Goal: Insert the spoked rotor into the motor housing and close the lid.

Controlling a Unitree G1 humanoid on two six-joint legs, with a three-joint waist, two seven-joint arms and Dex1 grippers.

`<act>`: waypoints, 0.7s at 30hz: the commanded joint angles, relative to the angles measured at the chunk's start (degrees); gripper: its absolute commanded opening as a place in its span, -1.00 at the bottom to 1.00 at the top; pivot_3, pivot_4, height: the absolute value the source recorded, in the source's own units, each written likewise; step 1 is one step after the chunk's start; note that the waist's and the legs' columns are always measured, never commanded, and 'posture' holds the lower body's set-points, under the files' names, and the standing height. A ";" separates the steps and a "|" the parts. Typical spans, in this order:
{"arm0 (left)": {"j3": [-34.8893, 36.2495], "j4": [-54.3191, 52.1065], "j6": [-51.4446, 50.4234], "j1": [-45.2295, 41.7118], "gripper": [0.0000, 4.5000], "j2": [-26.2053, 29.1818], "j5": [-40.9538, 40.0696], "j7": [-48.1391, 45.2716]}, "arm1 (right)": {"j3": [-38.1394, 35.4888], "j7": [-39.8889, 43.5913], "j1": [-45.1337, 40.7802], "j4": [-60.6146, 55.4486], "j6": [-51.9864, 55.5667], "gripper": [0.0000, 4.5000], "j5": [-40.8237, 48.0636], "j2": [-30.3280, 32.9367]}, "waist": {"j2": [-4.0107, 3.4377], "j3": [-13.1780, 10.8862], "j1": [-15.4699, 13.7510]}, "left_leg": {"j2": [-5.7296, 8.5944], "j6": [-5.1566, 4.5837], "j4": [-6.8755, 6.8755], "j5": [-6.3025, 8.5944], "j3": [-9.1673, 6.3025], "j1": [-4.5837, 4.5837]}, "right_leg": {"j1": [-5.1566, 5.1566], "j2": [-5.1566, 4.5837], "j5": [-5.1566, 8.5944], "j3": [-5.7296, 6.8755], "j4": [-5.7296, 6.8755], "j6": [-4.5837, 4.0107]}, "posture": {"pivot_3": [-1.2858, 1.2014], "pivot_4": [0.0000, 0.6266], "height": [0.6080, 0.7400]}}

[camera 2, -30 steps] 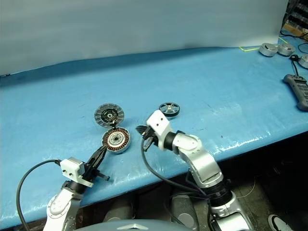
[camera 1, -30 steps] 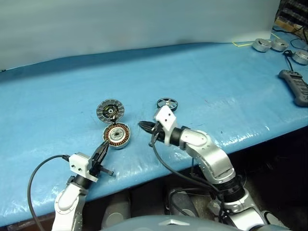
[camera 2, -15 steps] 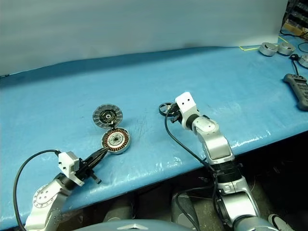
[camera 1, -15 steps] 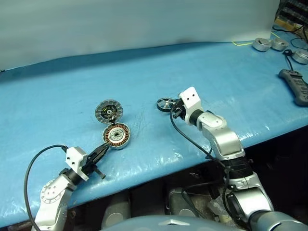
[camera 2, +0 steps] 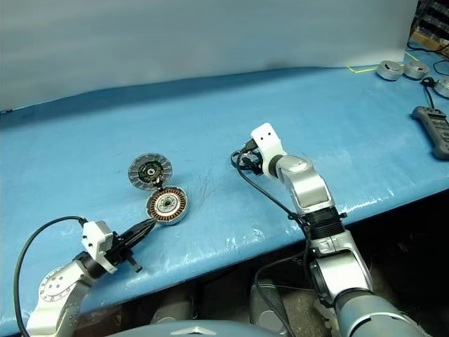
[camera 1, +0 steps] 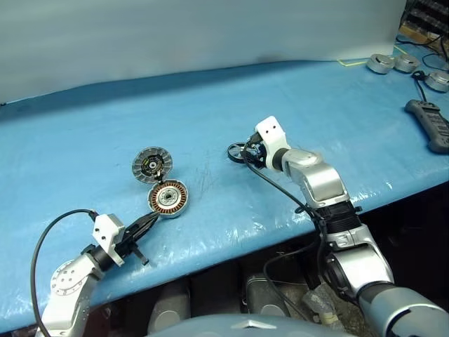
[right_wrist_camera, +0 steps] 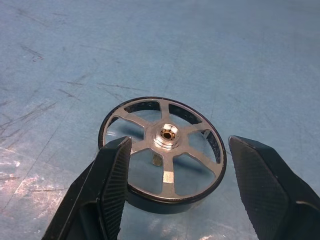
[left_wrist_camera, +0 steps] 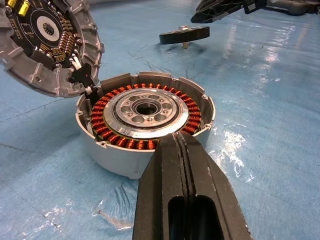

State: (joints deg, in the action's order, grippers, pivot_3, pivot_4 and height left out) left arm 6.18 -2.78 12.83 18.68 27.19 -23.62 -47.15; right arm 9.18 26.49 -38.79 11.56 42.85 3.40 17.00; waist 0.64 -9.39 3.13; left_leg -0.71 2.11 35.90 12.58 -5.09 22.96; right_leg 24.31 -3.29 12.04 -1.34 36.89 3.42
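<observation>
1. Right gripper point(right_wrist_camera: 172, 187): two black fingers point(right_wrist_camera: 114, 185) with ribbed inner pads, standing spread apart, straddling the near rim of the spoked rotor without clamping it.
2. Spoked rotor point(right_wrist_camera: 163, 150): small flat wheel, black outer rim, silver spokes and shiny hub with a brass-toned bore, lying flat on the counter point(camera 1: 316, 119).
3. Left gripper point(left_wrist_camera: 181, 145): smooth black fingers pressing together, tips sitting at the near rim of the motor housing; touching or just short, cannot tell.
4. Motor housing point(left_wrist_camera: 145, 125): round shallow silver-grey shell, ring of copper-orange windings around a polished silver centre, sitting open on the counter, well apart from the rotor.
5. Lid point(left_wrist_camera: 47, 45): round grey disc, notched edge, dark circuit face showing, standing tilted open at the housing's edge.
6. Counter: glossy, scuffed blue sheet.
</observation>
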 commanded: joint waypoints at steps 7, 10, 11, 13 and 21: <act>2.25 -7.31 -0.26 2.30 -1.00 -0.04 -0.65 0.99 | 0.83 2.26 -4.54 4.96 0.11 0.44 0.34 -2.44 | -0.08 -0.05 0.22 | 0.00 0.00 0.01 0.00 0.01 0.00 | 0.00 0.00 0.00 -0.02 0.01 0.00 | 0.03 -0.52 1.00; 2.09 -6.30 0.45 2.90 -1.00 -0.23 0.46 0.85 | 1.22 2.51 -5.04 7.11 -0.45 0.44 0.02 -2.75 | -0.09 -0.05 0.32 | 0.00 0.00 0.01 0.00 0.01 0.00 | 0.00 0.02 0.00 -0.02 0.01 0.00 | 0.03 -0.52 1.00; 2.05 -6.03 0.32 3.02 -1.00 -0.30 0.36 0.74 | 1.32 2.56 -5.16 7.68 -0.63 0.44 -0.12 -2.78 | -0.09 -0.05 0.32 | 0.00 0.00 0.01 0.00 0.01 0.00 | 0.00 0.02 0.00 -0.02 0.01 0.01 | 0.03 -0.52 1.00; 1.97 -5.42 0.45 3.04 -1.00 -0.51 0.49 0.70 | 1.30 2.59 -5.39 8.82 -0.74 0.44 -0.25 -2.81 | -0.09 -0.05 0.33 | 0.00 0.00 0.01 0.00 0.01 0.00 | 0.00 0.02 0.00 -0.02 0.01 0.00 | 0.03 -0.52 1.00; 2.03 -3.06 1.73 2.20 -1.00 -1.92 1.40 0.66 | 1.85 3.12 -4.11 8.25 0.85 0.44 -0.81 -2.04 | -0.11 -0.07 0.33 | 0.00 0.00 0.02 0.00 0.01 -0.01 | 0.00 0.03 -0.02 -0.03 0.04 0.03 | 0.03 -0.52 1.00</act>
State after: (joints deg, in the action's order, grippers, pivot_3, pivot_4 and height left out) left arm 7.82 -5.13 13.21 21.03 25.26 -22.35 -46.32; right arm 10.81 29.05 -43.10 21.76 43.22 2.63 14.63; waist 0.53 -9.46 3.46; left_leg -0.71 2.11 35.92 12.58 -5.09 22.95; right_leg 24.31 -3.26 12.02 -1.37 36.93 3.45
